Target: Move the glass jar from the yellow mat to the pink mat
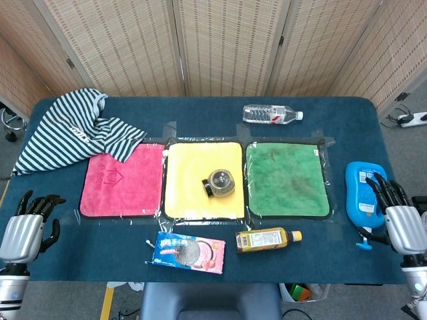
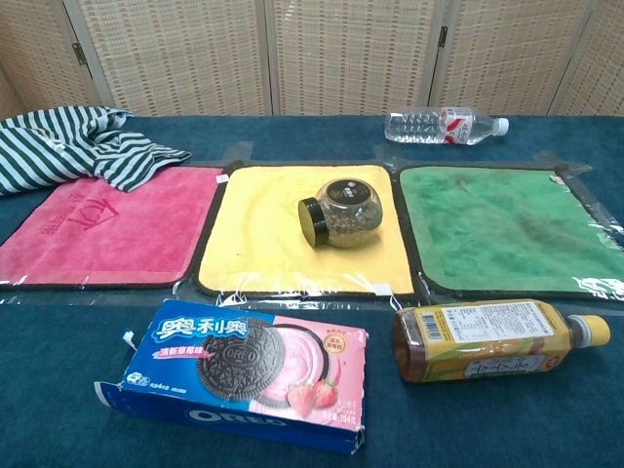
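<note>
The glass jar [image 1: 219, 183] lies on its side near the centre of the yellow mat [image 1: 189, 199], untouched. Its long axis runs roughly 8 to 2 o'clock in the head view, black lid toward 8 o'clock, facing the pink mat [image 1: 110, 193].

The left hand [image 1: 25, 227] sits at the table's 8 o'clock edge, fingers apart, empty. The right hand [image 1: 395, 217] sits at 4 o'clock, fingers spread, empty, just beside the blue pump bottle [image 1: 362, 193].

Risks, as judged: a lying round jar may roll when nudged; glass may slip in a loose grip; the striped shirt [image 1: 73, 130] overlaps the pink mat's far corner, narrowing the placement area.
</note>
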